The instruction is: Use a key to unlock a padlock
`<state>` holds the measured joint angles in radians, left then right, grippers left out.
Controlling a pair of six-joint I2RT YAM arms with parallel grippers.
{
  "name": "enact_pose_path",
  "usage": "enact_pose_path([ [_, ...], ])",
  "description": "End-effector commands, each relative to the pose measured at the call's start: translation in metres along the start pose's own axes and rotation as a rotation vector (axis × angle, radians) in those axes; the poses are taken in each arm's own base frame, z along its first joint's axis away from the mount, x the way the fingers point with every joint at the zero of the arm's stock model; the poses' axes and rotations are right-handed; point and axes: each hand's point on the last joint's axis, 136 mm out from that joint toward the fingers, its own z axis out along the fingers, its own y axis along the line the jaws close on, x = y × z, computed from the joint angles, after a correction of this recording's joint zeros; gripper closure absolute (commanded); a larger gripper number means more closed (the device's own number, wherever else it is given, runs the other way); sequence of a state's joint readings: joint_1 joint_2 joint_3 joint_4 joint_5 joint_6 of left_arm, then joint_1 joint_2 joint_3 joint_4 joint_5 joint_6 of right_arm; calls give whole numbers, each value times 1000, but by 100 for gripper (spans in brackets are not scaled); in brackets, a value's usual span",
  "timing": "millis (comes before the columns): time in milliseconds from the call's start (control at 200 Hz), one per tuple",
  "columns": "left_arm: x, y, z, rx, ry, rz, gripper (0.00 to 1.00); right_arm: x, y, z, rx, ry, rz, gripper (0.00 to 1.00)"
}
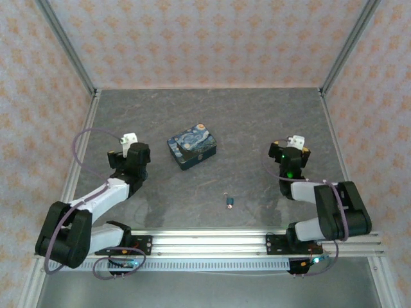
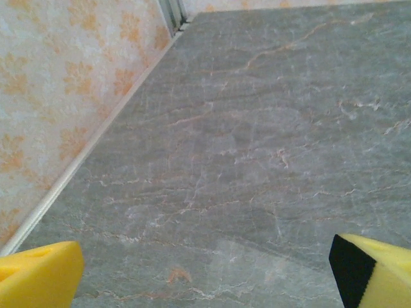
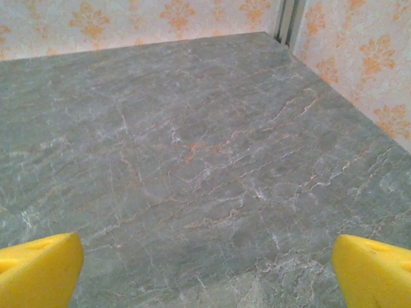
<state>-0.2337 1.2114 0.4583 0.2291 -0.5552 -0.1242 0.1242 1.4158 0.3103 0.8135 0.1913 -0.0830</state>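
On the table (image 1: 257,122), the padlock (image 1: 230,203) was seen in the top view as a tiny dark body near the front edge, between the two arms. It lay at about 5 o'clock from the tin (image 1: 191,147) and well apart from it. From the right gripper (image 1: 295,142) it lay at about 8 o'clock, and from the left gripper (image 1: 129,139) at about 4 o'clock. The right one was judged the nearer.

Both grippers were pointed toward 12 o'clock, so the padlock was left behind their fingertips (a pull back toward the bases was judged necessary). Both were spread wide. In each wrist view the yellow pads (image 3: 40,269) were set at opposite lower corners, with bare stone between them.

The padlock's long axis seemed to run from 11 to 5 o'clock, though it was too small for certainty. Whether the pale speck (image 1: 225,194) at its 11 o'clock end was its loop or something separate could not be told.
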Motion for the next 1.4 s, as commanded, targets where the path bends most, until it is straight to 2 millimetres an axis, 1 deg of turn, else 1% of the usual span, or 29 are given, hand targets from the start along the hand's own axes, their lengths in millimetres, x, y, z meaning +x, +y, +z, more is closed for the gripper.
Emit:
enact_pose_path([
  [0, -11, -4, 8, 46, -69, -64, 0, -6, 10, 6, -64, -60, -2, 1],
  [15, -11, -5, 9, 50, -73, -67, 0, -3, 11, 8, -71, -53, -7, 1],
  [70, -12, -5, 11, 63, -76, -69, 0, -7, 14, 13, -75, -59, -8, 1],
  [95, -13, -5, 12, 63, -84, -73, 0, -9, 14, 16, -75, -40, -4, 1],
  [130, -15, -5, 13, 71, -94, -80, 0, -3, 13, 23, -88, 23, 5, 1],
  [185, -16, -5, 15, 84, -109, -94, 0, -3, 2, 32, -87, 58, 71, 1],
  [275, -19, -8, 16, 118, -138, -113, 0, -3, 0, 32, -104, 58, 87, 1],
  [455, -22, -17, 18, 201, -173, -85, 0, -3, 0, 31, -105, 60, 86, 1],
  [601, -13, -7, 30, 199, -189, -153, 0, -3, 0, 31, -105, 61, 85, 1],
  [646, -12, -8, 34, 209, -180, -162, 0, -2, 0, 31, -105, 61, 86, 1],
  [801, -4, -26, 45, 277, -141, -118, 0, -2, 0, 31, -104, 62, 85, 1],
  [901, -4, -34, 53, 285, -94, -86, 0, -3, 0, 31, -105, 60, 85, 1],
  [1396, -5, -40, 52, 280, -94, -47, 0, -3, 0, 31, -101, 58, 79, 1],
])
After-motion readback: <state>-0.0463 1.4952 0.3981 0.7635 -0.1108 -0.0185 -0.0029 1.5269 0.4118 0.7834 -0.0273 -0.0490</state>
